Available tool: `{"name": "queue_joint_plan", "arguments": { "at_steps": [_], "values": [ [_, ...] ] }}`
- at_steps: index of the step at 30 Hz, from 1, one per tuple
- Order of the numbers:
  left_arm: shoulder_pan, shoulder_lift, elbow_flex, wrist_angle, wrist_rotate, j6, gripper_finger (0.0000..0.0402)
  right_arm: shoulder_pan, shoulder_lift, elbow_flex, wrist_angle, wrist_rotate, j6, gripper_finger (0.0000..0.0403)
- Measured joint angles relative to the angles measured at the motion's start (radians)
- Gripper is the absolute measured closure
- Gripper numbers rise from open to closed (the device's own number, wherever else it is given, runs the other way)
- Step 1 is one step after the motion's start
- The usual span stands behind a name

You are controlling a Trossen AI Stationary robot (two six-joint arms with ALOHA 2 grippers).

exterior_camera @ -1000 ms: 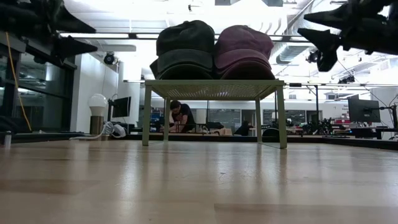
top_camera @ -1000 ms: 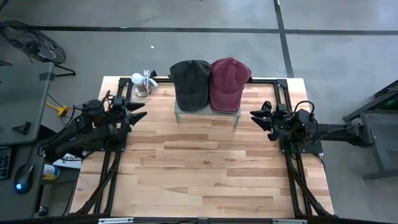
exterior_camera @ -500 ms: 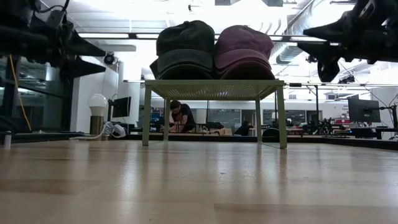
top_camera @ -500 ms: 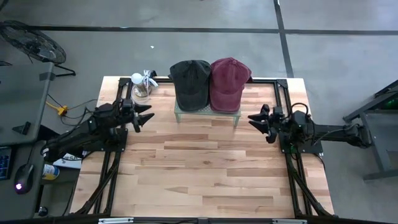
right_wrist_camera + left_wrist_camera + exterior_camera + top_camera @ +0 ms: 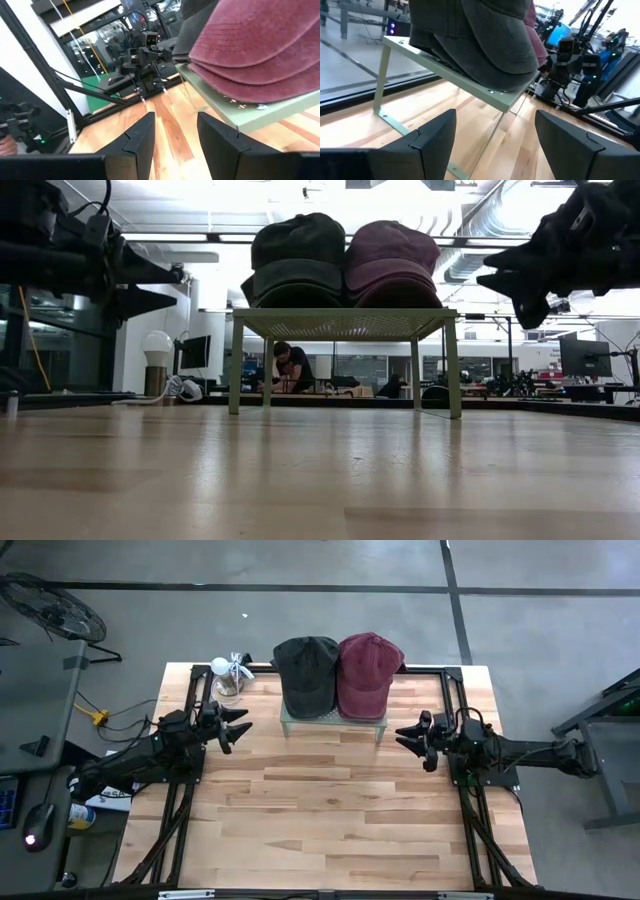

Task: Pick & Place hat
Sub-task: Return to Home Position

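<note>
Black caps [image 5: 305,675] and red caps [image 5: 368,673] are stacked side by side on the green shelf [image 5: 330,719], top centre of the high view. Black is on the left, red on the right, and the two stacks touch. Brims point toward the lower edge of the frame and stop just short of the shelf front.

Low view: both stacks [image 5: 297,260] [image 5: 392,260] sit on the shelf top [image 5: 345,320], in the upper middle of the frame. The shelf legs stand on the table [image 5: 320,470].

Left gripper [image 5: 241,725] is left of centre in the high view, just left of the shelf and clear of it, off the table surface. Its fingers are spread with nothing between them. In the low view it shows upper left [image 5: 178,285], about level with the caps. Its wrist view [image 5: 495,114] looks across at the shelf corner and the black brim [image 5: 485,45].

Right gripper [image 5: 402,737] is right of centre, just right of the shelf and not touching it. Its fingers are also apart and empty. It shows upper right in the low view [image 5: 483,268]. Its wrist view [image 5: 175,116] has the red brim [image 5: 250,55] filling the upper right.

The grippers face each other across the shelf front.

A white bulb [image 5: 220,667] sits at the table's top-left corner. A person [image 5: 293,365] is seated far back in the room, seen under the shelf.
</note>
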Motion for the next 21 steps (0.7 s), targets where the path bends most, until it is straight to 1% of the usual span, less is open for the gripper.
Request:
{"name": "queue_joint_plan", "arguments": {
  "at_steps": [6, 10, 14, 18, 21],
  "values": [
    [0.0, 0.011, 0.0, -0.005, -0.007, 0.002, 0.0134, 0.0, 0.0, 0.0, -0.039, 0.023, -0.026, 0.0263],
    [0.0, 0.01, 0.0, -0.006, -0.008, 0.002, 0.0134, 0.0, 0.0, 0.0, -0.042, -0.006, -0.129, 0.0263],
    [0.0, 0.01, -0.001, 0.009, -0.007, 0.002, 0.0134, 0.0, 0.0, 0.0, -0.042, -0.007, -0.216, 0.0263],
    [0.0, 0.01, -0.003, 0.016, -0.007, 0.002, 0.0134, 0.0, 0.0, 0.0, -0.041, -0.007, -0.268, 0.0263],
    [0.0, 0.01, -0.003, 0.017, -0.007, 0.002, 0.0134, 0.0, 0.0, 0.0, -0.041, -0.007, -0.268, 0.0263]
  ]
}}
